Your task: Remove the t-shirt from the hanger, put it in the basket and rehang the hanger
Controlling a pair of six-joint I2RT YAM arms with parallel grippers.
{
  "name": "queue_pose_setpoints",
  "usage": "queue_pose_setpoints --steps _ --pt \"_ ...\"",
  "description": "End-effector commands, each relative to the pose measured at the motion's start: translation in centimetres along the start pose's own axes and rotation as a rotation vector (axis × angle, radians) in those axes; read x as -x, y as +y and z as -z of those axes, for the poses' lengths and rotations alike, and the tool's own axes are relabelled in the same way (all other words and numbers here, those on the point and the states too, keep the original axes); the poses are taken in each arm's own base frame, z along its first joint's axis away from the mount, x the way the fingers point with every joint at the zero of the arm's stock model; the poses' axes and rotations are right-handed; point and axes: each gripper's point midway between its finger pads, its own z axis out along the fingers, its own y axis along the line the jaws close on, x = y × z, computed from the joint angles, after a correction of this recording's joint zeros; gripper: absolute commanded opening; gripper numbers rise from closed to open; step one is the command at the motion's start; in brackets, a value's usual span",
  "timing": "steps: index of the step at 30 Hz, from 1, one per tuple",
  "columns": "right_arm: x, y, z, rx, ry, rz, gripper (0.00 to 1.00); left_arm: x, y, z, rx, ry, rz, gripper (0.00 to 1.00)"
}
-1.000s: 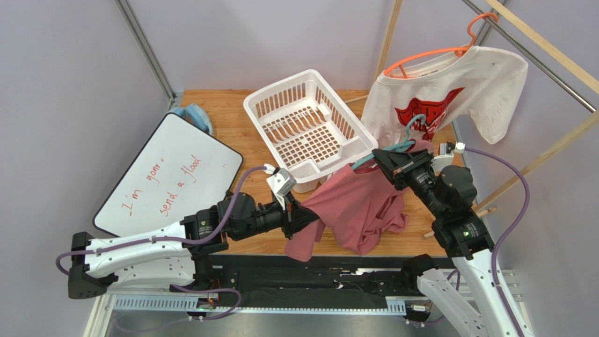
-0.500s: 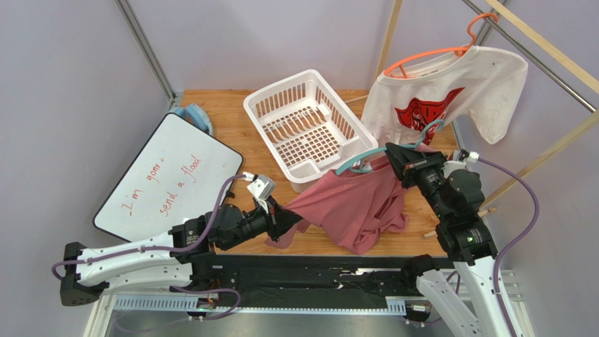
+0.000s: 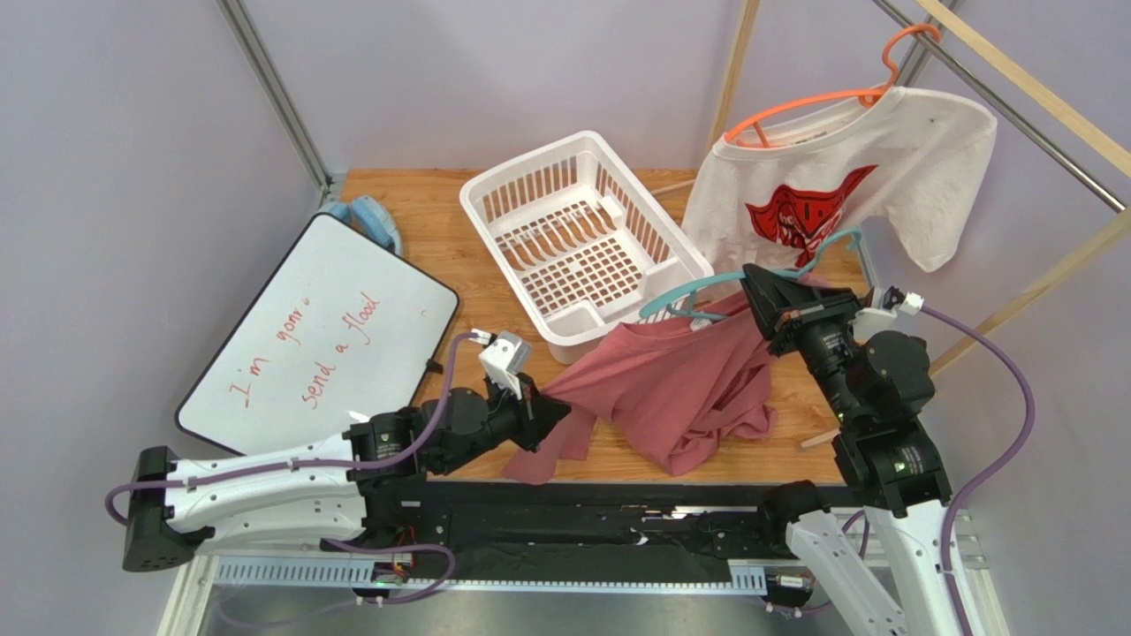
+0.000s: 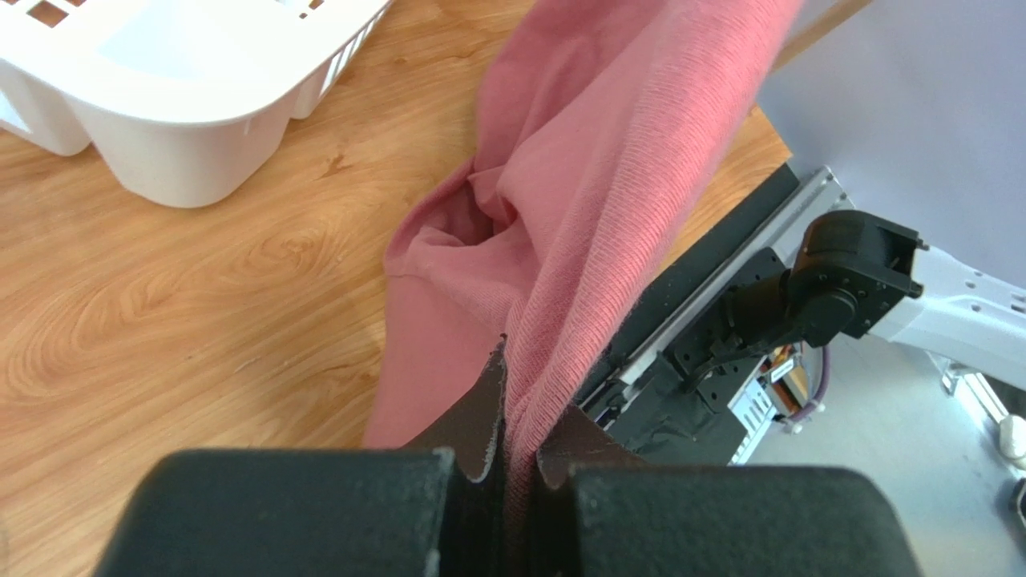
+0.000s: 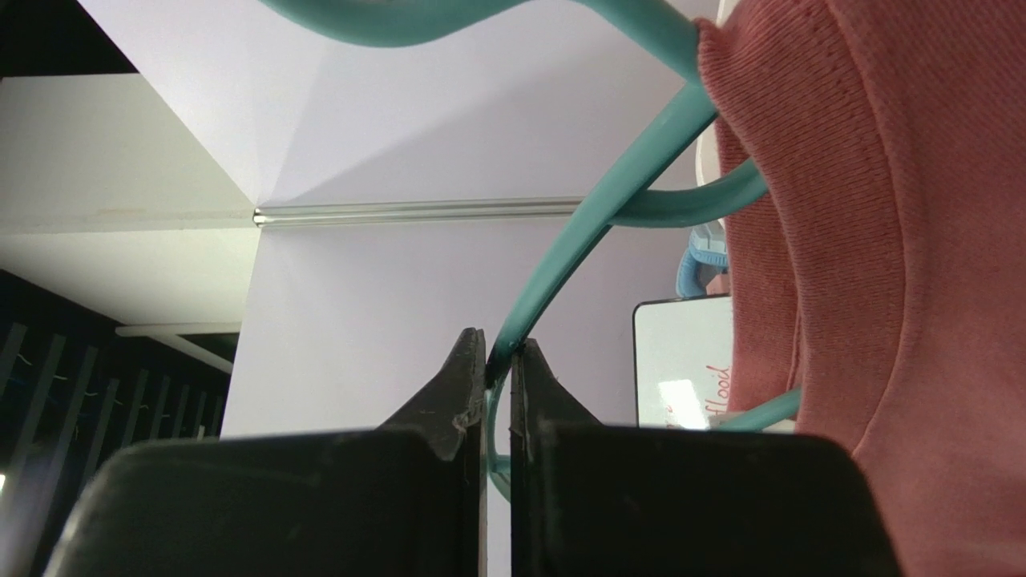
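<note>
Here we see a white basket (image 3: 584,239) at upper centre of the bench (image 3: 445,239) and a whiteboard (image 3: 319,331) at left. At centre, the t-shirt (image 3: 677,384) droops between the left gripper (image 3: 555,414), clamped on its left side, and the right gripper (image 3: 753,281), pinched on the hanger (image 5: 602,222).

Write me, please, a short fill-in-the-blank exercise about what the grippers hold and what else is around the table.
1. The left gripper is shut on the t-shirt, and the right gripper is shut on the teal ____.
2. The whiteboard bears ____ handwriting.
3. The white t-shirt hangs from the orange hanger in the top view's upper ____ corner.

Missing words: hanger; red; right.
</note>
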Motion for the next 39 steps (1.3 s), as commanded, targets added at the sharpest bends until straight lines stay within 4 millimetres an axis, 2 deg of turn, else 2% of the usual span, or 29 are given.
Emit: queue_pose_setpoints --steps 1,2,3,4,5,6,7,9,10,11,13,15,18,21,23,27,28,30,31,33,34,39 --pt "-1.6 4.0 0.8 0.128 0.092 -0.011 0.00 4.4 -1.9 -1.4 -0.004 -0.048 0.031 0.00" --pt "-2.1 3.4 0.4 0.112 0.126 -0.058 0.00 3.9 -1.9 -2.6 0.006 -0.011 0.024 0.00" --pt "-2.5 3.4 0.4 0.117 0.156 -0.076 0.00 4.2 -2.2 -3.3 -0.014 0.008 0.029 0.00" --pt "-3.3 3.7 0.6 0.131 0.209 -0.091 0.00 5.6 -3.2 -3.8 -0.045 -0.009 0.035 0.00" --pt "-3.6 3.7 0.5 0.123 0.230 -0.118 0.00 5.5 -2.9 -5.1 -0.036 0.006 0.031 0.00" --pt "-3.9 3.8 0.6 0.121 0.250 -0.130 0.00 5.7 -3.7 -5.6 -0.071 0.015 0.029 0.00" --pt "-4.5 4.0 0.8 0.123 0.288 -0.137 0.00 6.9 -4.7 -6.1 -0.101 -0.009 0.025 0.00" --pt "-5.1 4.5 1.3 0.130 0.325 -0.157 0.00 6.9 -5.5 -8.0 -0.130 0.009 0.010 0.00" --pt "-5.1 4.4 1.4 0.118 0.327 -0.162 0.00 8.2 -6.5 -8.4 -0.152 -0.012 0.002 0.00" --pt "-5.1 4.5 1.6 0.113 0.327 -0.166 0.00 7.5 -6.5 -9.6 -0.143 0.016 -0.004 0.00" --pt "-5.0 4.9 2.0 0.120 0.323 -0.186 0.00 7.9 -7.5 -11.0 -0.174 0.025 -0.006 0.00" --pt "-5.3 4.9 2.3 0.118 0.342 -0.206 0.00 8.1 -8.4 -11.6 -0.209 0.027 -0.001 0.00" --pt "-5.7 4.5 2.1 0.090 0.378 -0.279 0.00 8.5 -10.9 -12.5 -0.314 0.035 0.008 0.00" --pt "-5.7 6.0 2.5 0.128 0.387 -0.298 0.00 8.3 -11.7 -13.6 -0.339 0.053 0.023 0.00" --pt "-5.8 7.5 3.0 0.160 0.389 -0.272 0.00 7.8 -11.5 -14.6 -0.327 0.072 0.024 0.00" --pt "-6.0 8.7 3.7 0.188 0.396 -0.233 0.00 6.2 -10.3 -16.2 -0.307 0.129 0.057 0.00" --pt "-5.8 8.6 3.7 0.183 0.384 -0.219 0.00 5.3 -9.8 -16.6 -0.297 0.154 0.082 0.00" --pt "-5.4 9.4 4.3 0.216 0.340 -0.138 0.00 4.8 -9.2 -16.8 -0.303 0.168 0.104 0.00" --pt "-5.2 8.7 4.2 0.186 0.319 -0.117 0.00 3.6 -8.5 -16.8 -0.289 0.192 0.124 0.00" --pt "-4.4 8.4 4.3 0.181 0.250 -0.026 0.00 2.9 -8.1 -16.6 -0.292 0.201 0.144 0.00" --pt "-4.0 8.2 4.2 0.175 0.226 0.004 0.00 1.8 -7.5 -16.4 -0.283 0.222 0.159 0.00" --pt "-2.5 6.5 3.8 0.160 0.122 0.178 0.00 -0.8 -6.8 -15.2 -0.305 0.273 0.198 0.00"
